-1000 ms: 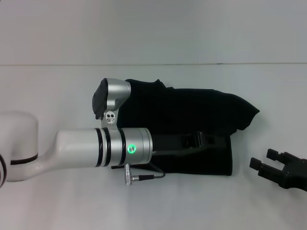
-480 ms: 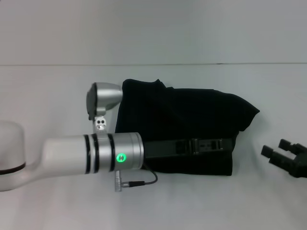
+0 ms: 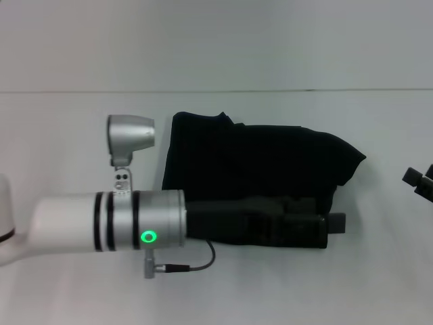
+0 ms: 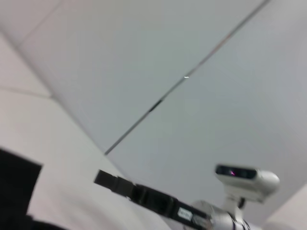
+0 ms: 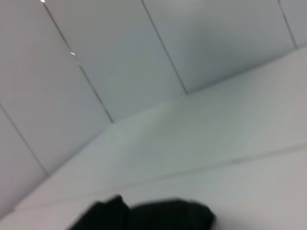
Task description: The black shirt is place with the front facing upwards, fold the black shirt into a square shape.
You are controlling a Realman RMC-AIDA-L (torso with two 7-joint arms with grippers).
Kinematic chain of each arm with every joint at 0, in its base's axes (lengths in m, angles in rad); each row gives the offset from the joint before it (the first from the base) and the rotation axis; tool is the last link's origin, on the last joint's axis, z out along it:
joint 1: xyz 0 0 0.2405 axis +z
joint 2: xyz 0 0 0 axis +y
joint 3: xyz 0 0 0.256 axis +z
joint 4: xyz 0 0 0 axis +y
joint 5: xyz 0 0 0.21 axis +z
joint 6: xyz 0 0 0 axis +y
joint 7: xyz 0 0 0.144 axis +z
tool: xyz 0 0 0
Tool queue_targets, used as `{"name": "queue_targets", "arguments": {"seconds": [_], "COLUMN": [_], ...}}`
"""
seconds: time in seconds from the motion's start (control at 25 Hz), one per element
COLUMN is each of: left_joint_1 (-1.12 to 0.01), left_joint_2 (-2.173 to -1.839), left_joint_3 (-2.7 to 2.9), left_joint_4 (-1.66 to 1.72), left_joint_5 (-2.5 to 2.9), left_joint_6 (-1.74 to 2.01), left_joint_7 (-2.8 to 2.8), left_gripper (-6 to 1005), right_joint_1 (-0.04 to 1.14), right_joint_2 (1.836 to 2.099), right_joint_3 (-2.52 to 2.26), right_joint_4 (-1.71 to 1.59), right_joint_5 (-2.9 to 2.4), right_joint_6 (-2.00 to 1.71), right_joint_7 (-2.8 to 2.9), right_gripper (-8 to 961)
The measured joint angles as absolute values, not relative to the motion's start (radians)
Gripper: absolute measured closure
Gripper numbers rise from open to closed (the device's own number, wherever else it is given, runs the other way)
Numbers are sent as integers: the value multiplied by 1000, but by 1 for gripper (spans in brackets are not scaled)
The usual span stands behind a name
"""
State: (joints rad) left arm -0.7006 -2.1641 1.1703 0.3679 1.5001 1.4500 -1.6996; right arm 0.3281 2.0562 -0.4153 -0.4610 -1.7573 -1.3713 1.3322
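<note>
The black shirt lies folded into a wide band on the white table, with one sleeve corner pointing right. Its print is not showing. My left arm reaches in from the left, low along the shirt's near edge. The left gripper is black against the black cloth, and its tip pokes out past the shirt's near right corner. Only a sliver of my right gripper shows at the right edge, apart from the shirt. The left wrist view shows the right gripper beyond a corner of the shirt. The right wrist view catches the shirt low down.
My left forearm, white and silver with a green light and a dangling cable, covers the table's near left. A pale wall rises behind the table's far edge.
My left arm has drawn back to the left and toward me, and its gripper has shifted to the shirt's near edge. The right gripper has pulled away right, almost out of the head view.
</note>
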Motion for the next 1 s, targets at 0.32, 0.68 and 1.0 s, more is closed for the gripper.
{"name": "queue_targets", "arguments": {"seconds": [0.32, 0.68, 1.0], "left_joint_1": [-486, -371, -323], "left_joint_2": [-2145, -2089, -2083], "left_joint_3": [1140, 1050, 1004], "left_joint_4": [541, 541, 531], "left_joint_5": [1508, 1520, 1522], "left_joint_6": [1559, 1560, 1566], "left_joint_7": [-1330, -1239, -1129], "left_gripper": [50, 63, 63], "right_joint_1": [486, 785, 909], "right_joint_2": [2037, 2065, 2106], "right_joint_3": [-577, -780, -1033], "right_joint_4": [-813, -1157, -1178], "right_joint_5": [-1958, -2435, -2636], "right_joint_6": [-1455, -1515, -1508], "right_joint_7": [1834, 2347, 2575], "right_gripper": [153, 154, 156]}}
